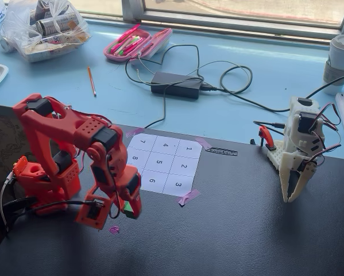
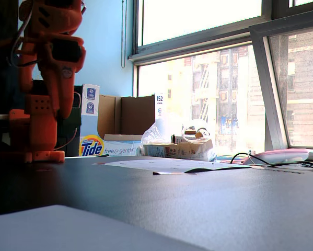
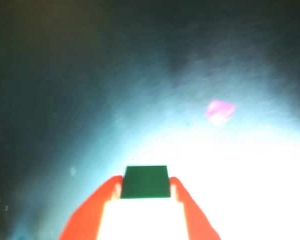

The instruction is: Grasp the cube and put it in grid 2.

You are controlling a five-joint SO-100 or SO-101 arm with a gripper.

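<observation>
My claw [image 1: 124, 211] is closed on the cube [image 1: 128, 211], one finger on each side of it. In the wrist view the cube [image 3: 145, 181] shows as a dark green square wedged between my two red fingers [image 3: 182, 205], filling the gap between them. In a fixed view I hang just above the dark mat [image 1: 246, 230], clear of it, with the cube at my tip.

Just below me on the mat lies a small pink tape scrap [image 1: 114, 229]; the wrist view shows it as a blurred pink patch [image 3: 220, 111] ahead of the cube and to the right. The rest of that view is glare and dark blur, so I can tell nothing else from it.

The sheet [image 1: 163, 163] lies beyond me and to the right in the same fixed view, apart from my tip. Square 6 is the middle square of the row nearest me. Grid 2 [image 1: 184, 166] sits farther off, in the sheet's right column between 1 and 3, and it is bare. Pink tape holds the sheet's near right corner [image 1: 188, 197].

My red arm [image 1: 74, 155] bends down to me from its base on the left. In the low fixed view the arm [image 2: 44, 78] shows at the left, with bright windows off to the right; I cannot make out my tip or the cube there.

A white arm [image 1: 298, 149] stands well off to the right, its tip pointing down at the mat.
</observation>
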